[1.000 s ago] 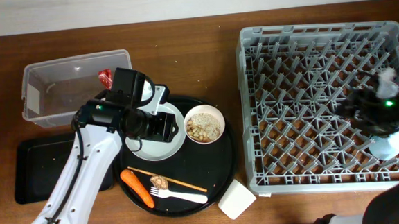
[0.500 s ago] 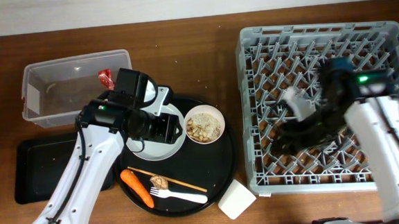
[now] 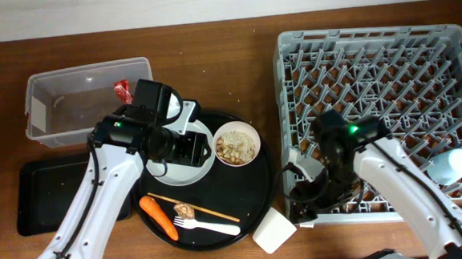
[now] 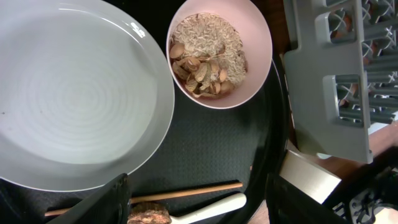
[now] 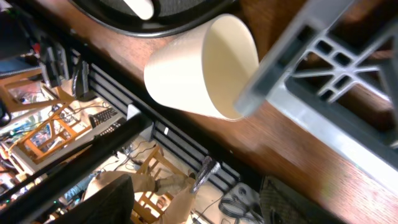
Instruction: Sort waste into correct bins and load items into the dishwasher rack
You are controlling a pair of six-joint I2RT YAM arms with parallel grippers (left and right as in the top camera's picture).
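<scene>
Overhead, the left arm (image 3: 98, 194) covers the white plate's (image 3: 184, 174) 12 o'clock half. In the left wrist view its 9 o'clock side runs off-frame. The dishwasher rack (image 5: 280, 59) blurs across the right wrist view.

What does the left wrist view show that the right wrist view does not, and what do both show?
Only the left wrist view: the white plate, the bowl of beige crumbs, a chopstick and the brown scrap. Only the right wrist view: the open mouth of the pale cup, lying on its side, and clutter below the table. Both: the pale cup, a corner of the dishwasher rack and the round black tray.
</scene>
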